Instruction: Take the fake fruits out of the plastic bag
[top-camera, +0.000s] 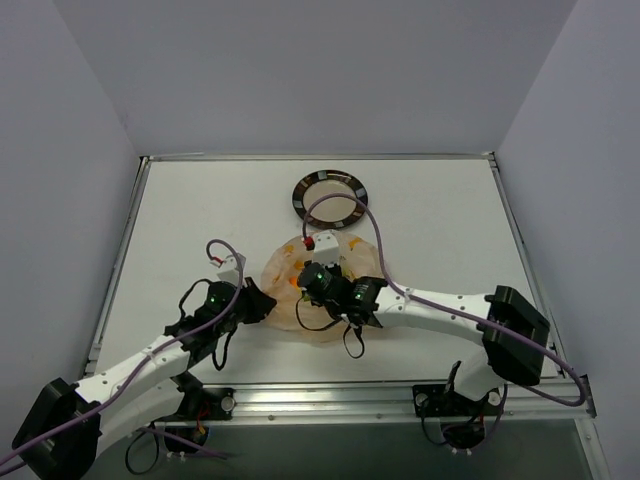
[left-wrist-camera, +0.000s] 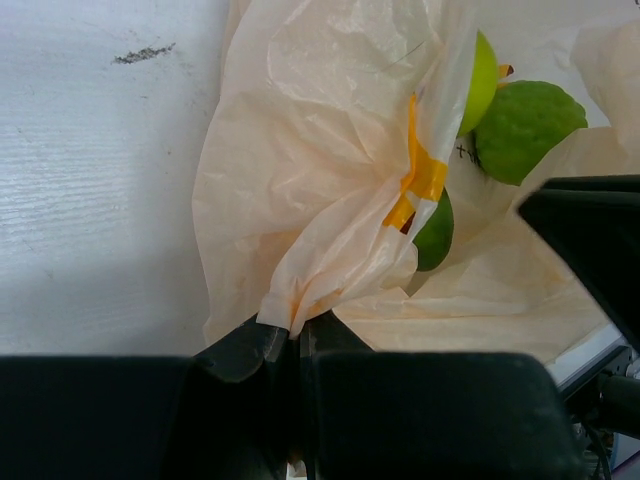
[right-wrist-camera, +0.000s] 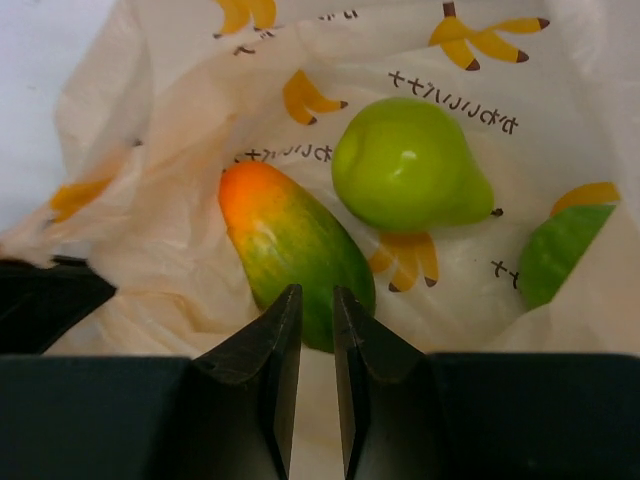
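Observation:
The pale peach plastic bag lies crumpled at mid-table, printed with yellow bananas. My left gripper is shut on a pinched fold of the bag's edge at its left side. My right gripper hovers over the open bag with its jaws nearly together and nothing between them. Just beyond its tips lies the orange-red-and-green mango. The yellow-green pear lies past it, and the round green fruit sits half hidden under the bag at the right. Green fruit also shows in the left wrist view.
A round dark-rimmed plate sits on the white table behind the bag. Grey walls enclose the table on three sides. Purple cables loop above both arms.

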